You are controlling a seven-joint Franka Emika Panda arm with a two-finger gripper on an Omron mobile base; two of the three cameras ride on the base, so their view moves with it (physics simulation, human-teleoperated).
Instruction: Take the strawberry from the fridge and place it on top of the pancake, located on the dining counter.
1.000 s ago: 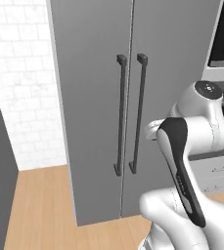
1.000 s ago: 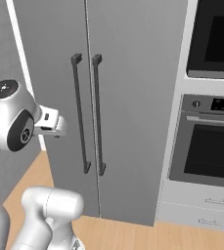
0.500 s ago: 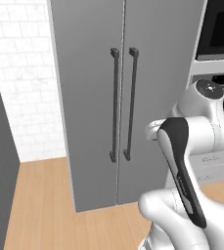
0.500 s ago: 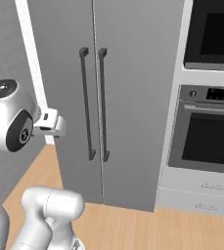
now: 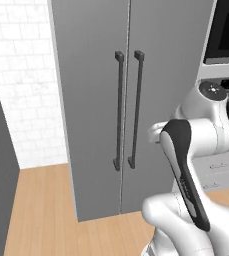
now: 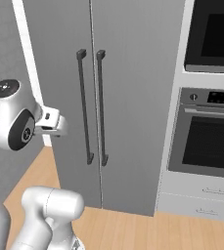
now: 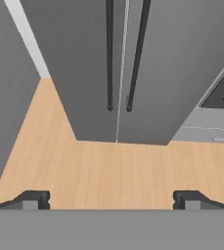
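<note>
Two dark fingertips (image 7: pixel 35 199) sit far apart at the bottom corners of the hand view, so the end effector (image 7: pixel 111 200) is wide and holds nothing. Beyond it, mid-frame, lies wood floor (image 7: pixel 113 171). At the top centre stands the fridge (image 7: pixel 172 58), both doors shut, its twin dark handles (image 7: pixel 109 53) side by side at the seam. At right of the right base view sits the oven (image 6: pixel 209 132).
</note>
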